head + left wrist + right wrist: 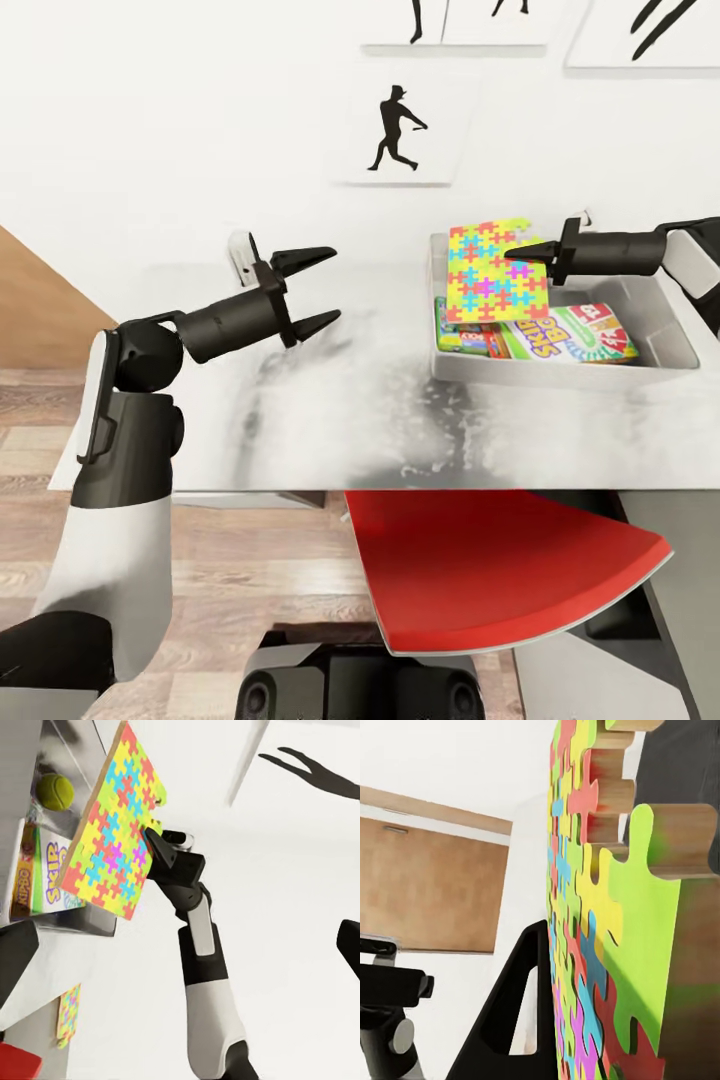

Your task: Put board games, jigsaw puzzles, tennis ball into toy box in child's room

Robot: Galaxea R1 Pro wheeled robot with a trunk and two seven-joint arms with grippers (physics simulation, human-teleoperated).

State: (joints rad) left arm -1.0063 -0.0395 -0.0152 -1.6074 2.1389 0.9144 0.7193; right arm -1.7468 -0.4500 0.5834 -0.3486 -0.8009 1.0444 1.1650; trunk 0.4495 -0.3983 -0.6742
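Bench: a glossy, grey-white rectangular bench [330, 420] stood against the wall, its top mottled with reflections.
Chair: a red, curved plastic chair seat [490, 570] sat tucked at the bench's near edge, partly under it.
Wall: a plain white wall [150, 120] rose behind the bench.
Pictures: a white panel with a black baseball-batter silhouette [398, 128] hung on the wall, with parts of other silhouette panels [640, 30] above it.
Floor: pale wood-plank floor [30, 430] showed beside the bench.
Door: a brown wooden panel [40, 310] stood at the far left.
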